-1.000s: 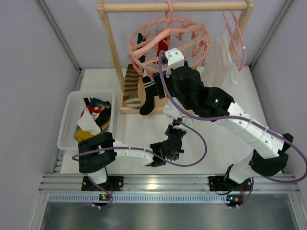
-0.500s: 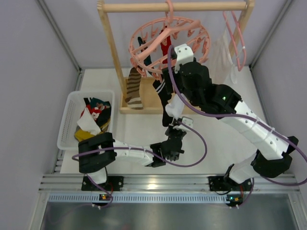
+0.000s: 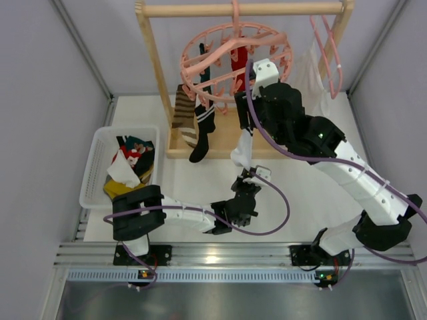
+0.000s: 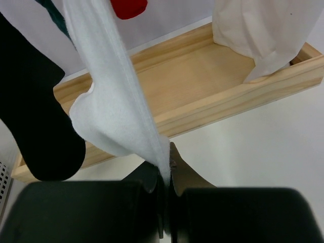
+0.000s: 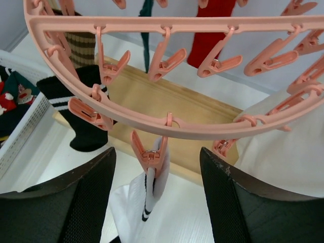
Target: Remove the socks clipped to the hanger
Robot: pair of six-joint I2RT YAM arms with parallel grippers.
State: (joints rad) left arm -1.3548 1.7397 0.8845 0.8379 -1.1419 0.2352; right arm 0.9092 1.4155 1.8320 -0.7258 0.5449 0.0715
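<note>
The round pink hanger [image 3: 235, 61] hangs from the wooden rack's top bar. My left gripper [image 3: 245, 189] is shut on the toe of a white sock [image 4: 114, 101], which still hangs from a pink clip [image 5: 152, 154] on the ring [image 5: 172, 129]. My right gripper [image 5: 157, 187] is open, its fingers either side of that clip, just below the ring. A black sock with white stripes [image 3: 202, 130], a brown striped sock [image 3: 181, 115], a red sock [image 5: 215, 35] and a dark teal sock [image 5: 147, 25] also hang from clips.
A white basket [image 3: 95, 167] at the left holds several socks. The wooden rack's base tray [image 4: 212, 76] lies under the hanger. A white translucent garment [image 3: 308, 80] hangs on a plain pink hanger [image 3: 328, 47] at the right. Grey walls enclose the table.
My right gripper has moved right and up along the ring to the white sock's clip. The ring has swung and the dark socks shifted. My left gripper now holds the white sock's toe.
</note>
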